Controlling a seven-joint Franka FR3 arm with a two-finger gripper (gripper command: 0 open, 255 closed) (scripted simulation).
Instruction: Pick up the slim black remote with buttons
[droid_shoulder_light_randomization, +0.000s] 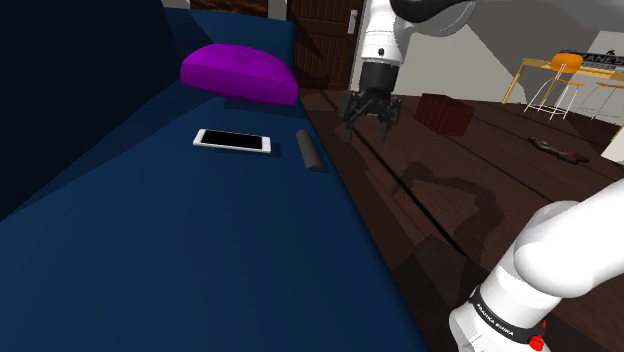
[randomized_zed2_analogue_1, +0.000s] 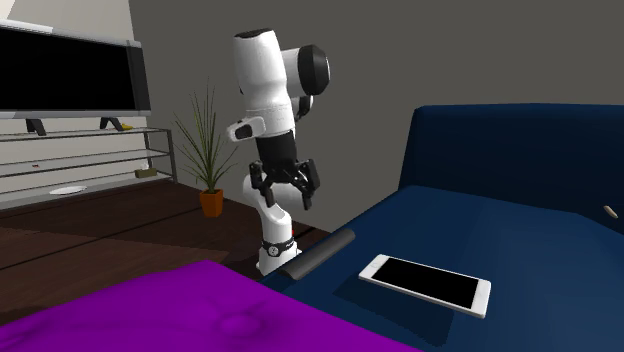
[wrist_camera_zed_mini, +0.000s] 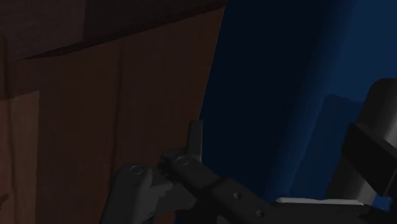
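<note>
The slim dark grey remote (droid_shoulder_light_randomization: 311, 150) lies on the blue sofa seat (droid_shoulder_light_randomization: 180, 250), close to the seat's front edge. From the second exterior view the remote (randomized_zed2_analogue_1: 320, 252) runs along that same edge. My black gripper (droid_shoulder_light_randomization: 370, 124) hangs open above the wooden floor, just off the sofa's edge, to the shoulder view's right of the remote and a little farther back. In the second exterior view the gripper (randomized_zed2_analogue_1: 285, 194) is behind the remote, fingers spread and empty. In the wrist view one finger (wrist_camera_zed_mini: 137, 191) shows over the floor, and the sofa's edge runs beside it.
A white-framed phone (droid_shoulder_light_randomization: 233, 140) lies on the seat beyond the remote, and a purple cushion (droid_shoulder_light_randomization: 240, 72) sits farther back. On the wooden floor stand a brown box (droid_shoulder_light_randomization: 445, 112) and orange stools (droid_shoulder_light_randomization: 560, 85). A potted plant (randomized_zed2_analogue_1: 207, 150) and a TV (randomized_zed2_analogue_1: 70, 70) stand behind the arm.
</note>
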